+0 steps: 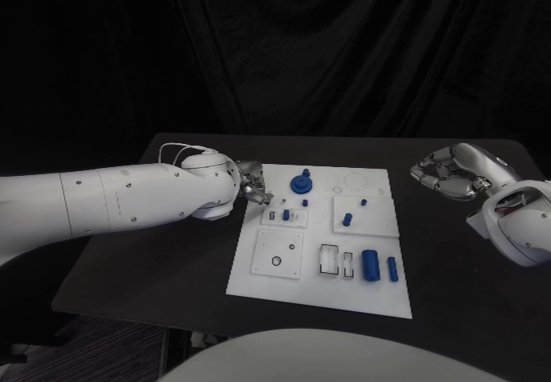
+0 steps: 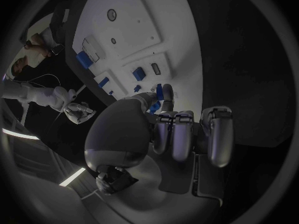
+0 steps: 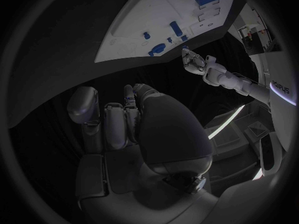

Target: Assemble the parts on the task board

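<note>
2 smooth blue cylinders [image 1: 371, 265], flat white task board [image 1: 287, 278]

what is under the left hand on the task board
The left hand hangs over the task board's left edge, near a small blue part. What lies directly beneath the fingers is covered.
</note>
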`<state>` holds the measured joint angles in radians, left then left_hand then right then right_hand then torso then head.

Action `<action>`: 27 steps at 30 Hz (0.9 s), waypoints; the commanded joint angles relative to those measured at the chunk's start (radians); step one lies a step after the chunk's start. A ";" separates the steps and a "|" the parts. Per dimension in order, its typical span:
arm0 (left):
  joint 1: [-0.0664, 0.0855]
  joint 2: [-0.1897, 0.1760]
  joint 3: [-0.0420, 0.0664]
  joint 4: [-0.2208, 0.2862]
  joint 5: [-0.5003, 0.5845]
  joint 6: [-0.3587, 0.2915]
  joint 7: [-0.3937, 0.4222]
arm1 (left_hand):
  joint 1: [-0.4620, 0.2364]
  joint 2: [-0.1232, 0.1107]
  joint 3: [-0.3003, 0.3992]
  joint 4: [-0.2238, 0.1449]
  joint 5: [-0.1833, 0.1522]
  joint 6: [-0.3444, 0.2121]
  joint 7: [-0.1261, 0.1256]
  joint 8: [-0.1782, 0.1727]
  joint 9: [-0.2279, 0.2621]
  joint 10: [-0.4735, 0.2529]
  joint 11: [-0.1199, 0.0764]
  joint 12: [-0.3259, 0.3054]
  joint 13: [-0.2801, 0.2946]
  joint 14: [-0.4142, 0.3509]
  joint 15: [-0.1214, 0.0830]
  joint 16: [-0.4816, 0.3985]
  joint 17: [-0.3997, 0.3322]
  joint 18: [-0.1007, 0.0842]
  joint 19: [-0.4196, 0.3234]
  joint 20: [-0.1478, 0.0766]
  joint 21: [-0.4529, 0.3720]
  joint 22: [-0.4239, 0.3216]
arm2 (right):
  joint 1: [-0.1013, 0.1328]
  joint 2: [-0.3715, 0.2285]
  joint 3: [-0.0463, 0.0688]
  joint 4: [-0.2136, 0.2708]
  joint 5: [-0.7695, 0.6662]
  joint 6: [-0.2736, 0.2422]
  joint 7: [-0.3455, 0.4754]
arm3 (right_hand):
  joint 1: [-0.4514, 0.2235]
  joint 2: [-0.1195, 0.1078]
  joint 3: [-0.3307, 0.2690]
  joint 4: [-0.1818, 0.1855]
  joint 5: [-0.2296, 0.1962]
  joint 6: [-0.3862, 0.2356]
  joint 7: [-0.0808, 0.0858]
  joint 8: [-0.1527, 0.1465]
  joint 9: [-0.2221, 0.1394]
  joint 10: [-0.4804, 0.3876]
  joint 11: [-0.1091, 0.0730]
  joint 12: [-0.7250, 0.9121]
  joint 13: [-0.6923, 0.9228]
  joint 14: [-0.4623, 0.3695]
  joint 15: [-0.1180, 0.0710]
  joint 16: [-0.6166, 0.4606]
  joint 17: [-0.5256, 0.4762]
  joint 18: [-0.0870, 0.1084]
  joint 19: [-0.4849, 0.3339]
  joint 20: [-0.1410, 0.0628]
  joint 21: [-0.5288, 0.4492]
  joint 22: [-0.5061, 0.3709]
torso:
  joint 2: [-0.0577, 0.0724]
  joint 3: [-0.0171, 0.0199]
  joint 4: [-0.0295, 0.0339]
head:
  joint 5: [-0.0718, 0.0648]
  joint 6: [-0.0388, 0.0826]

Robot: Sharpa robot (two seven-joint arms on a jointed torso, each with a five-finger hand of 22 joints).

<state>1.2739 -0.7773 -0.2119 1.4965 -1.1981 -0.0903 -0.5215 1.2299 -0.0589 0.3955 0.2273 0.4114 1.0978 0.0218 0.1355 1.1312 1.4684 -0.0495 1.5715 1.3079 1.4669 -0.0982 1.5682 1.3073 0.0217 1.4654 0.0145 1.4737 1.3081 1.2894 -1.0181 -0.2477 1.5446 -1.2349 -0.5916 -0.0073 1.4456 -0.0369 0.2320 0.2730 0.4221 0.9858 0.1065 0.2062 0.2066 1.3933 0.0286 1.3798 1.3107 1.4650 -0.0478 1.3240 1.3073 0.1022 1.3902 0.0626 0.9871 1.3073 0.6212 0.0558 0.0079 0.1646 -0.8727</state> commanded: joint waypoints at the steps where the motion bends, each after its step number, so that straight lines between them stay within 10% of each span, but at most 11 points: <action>1: -0.004 0.000 0.001 0.005 0.035 -0.027 -0.011 | -0.011 0.002 0.012 -0.005 -0.005 -0.001 -0.002 0.001 0.001 0.102 -0.002 -0.001 0.263 0.104 -0.001 0.003 0.263 0.007 0.041 0.000 -0.005 0.214 | -0.002 -0.002 0.001 0.002 -0.006 -0.018 0.003 | 0.010 0.000 0.006 0.001 0.006 -0.002 -0.001 -0.001 0.000 -0.006 -0.004 -0.003 0.062 0.035 0.005 -0.003 0.049 0.004 -0.001 0.003 0.000 0.112 | -0.002 0.0019 0.0015 | -0.002 0.000; 27: -0.063 0.012 0.001 -0.010 -0.024 -0.070 0.018 | -0.016 0.003 0.014 -0.004 -0.003 0.000 -0.003 0.003 0.003 0.102 -0.002 -0.001 0.263 0.104 -0.001 0.003 0.263 0.007 0.042 0.000 -0.004 0.214 | -0.003 -0.005 0.001 0.005 -0.006 -0.024 0.008 | 0.014 -0.001 0.009 -0.002 0.011 0.000 -0.002 0.001 0.001 -0.005 -0.004 -0.002 0.062 0.036 0.005 -0.003 0.049 0.004 -0.001 0.002 -0.001 0.112 | 0.002 -0.0001 0.0004 | 0.003 0.000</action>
<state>1.2152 -0.7671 -0.2111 1.4837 -1.2165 -0.1487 -0.5211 1.2188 -0.0610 0.4037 0.2247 0.4089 1.1005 0.0257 0.1353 1.1354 1.4685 -0.0495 1.5715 1.3079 1.4669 -0.0982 1.5682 1.3073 0.0216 1.4654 0.0145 1.4737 1.3078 1.2893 -1.0206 -0.2478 1.5478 -1.2349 -0.6010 0.0000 1.4516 -0.0407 0.2348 0.2701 0.4298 0.9858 0.1065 0.2062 0.2066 1.3933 0.0285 1.3800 1.3090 1.4650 -0.0478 1.3240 1.3073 0.1020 1.3901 0.0626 0.9871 1.3081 0.6229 0.0552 0.0076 0.1670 -0.8727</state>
